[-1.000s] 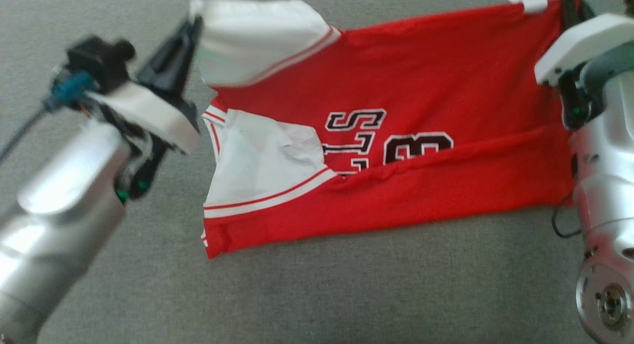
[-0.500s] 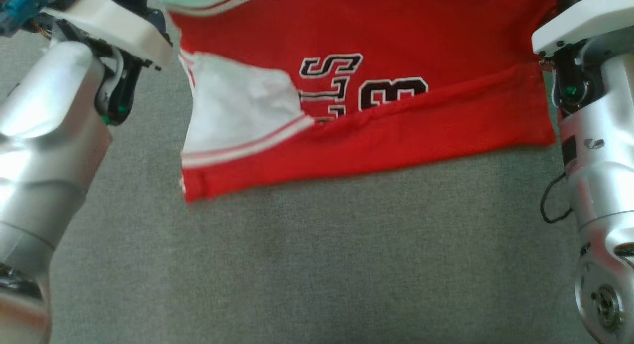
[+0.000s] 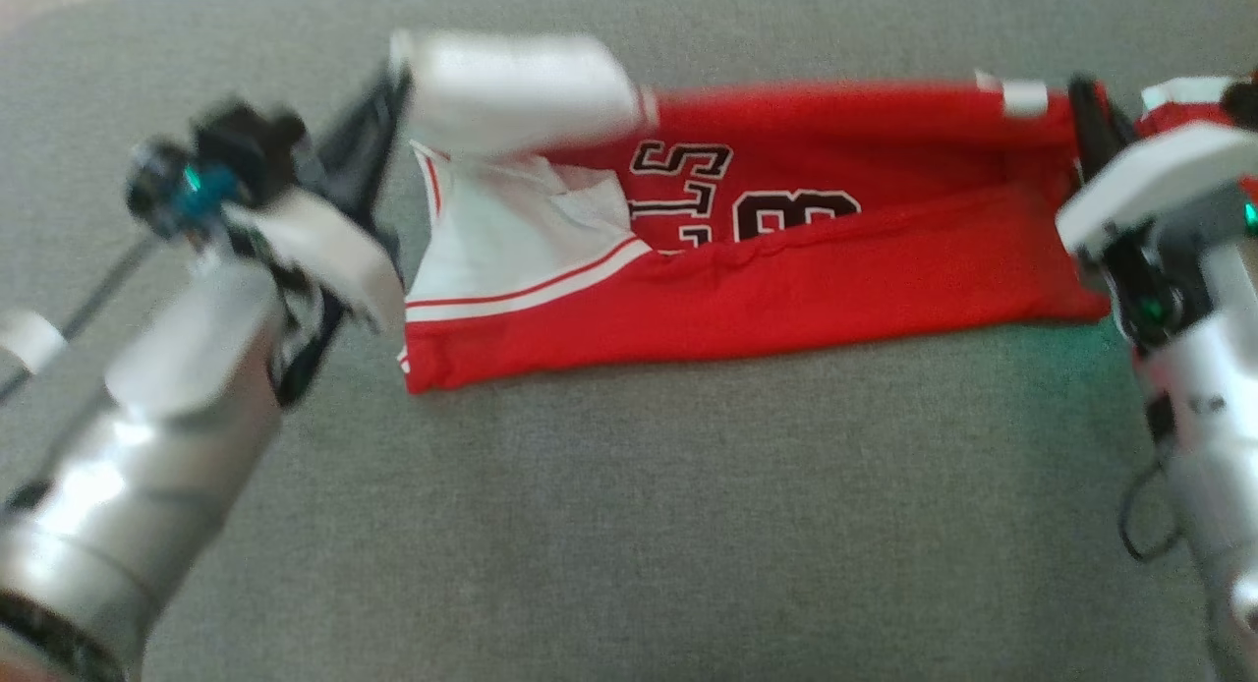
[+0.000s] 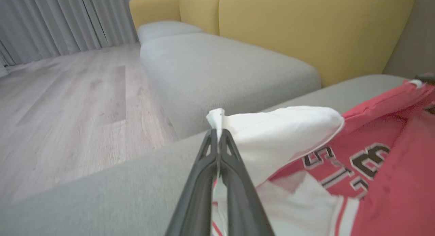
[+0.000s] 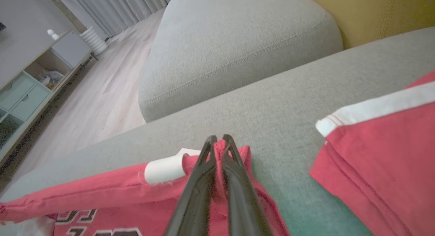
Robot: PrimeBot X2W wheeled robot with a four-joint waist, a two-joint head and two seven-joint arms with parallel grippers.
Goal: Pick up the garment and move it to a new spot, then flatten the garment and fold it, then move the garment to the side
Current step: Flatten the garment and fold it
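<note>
- Left gripper [image 4: 217, 131] pinches shut on the garment's [image 3: 786, 279] white sleeve [image 4: 278, 127].
- Right gripper [image 5: 217, 139] clamps its red hem corner.
- It lies half-folded across the grey cushion [image 3: 629, 525], with the far edge lifted.

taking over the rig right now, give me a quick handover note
Left pincer: shut on the white sleeve.
Right pincer: shut on the red corner by the white tag.
Jersey: on the grey cushion, near edge folded over, far edge held up.
Done: pickup, first fold.
Left: lay far edge over, finish folding, move it aside.
</note>
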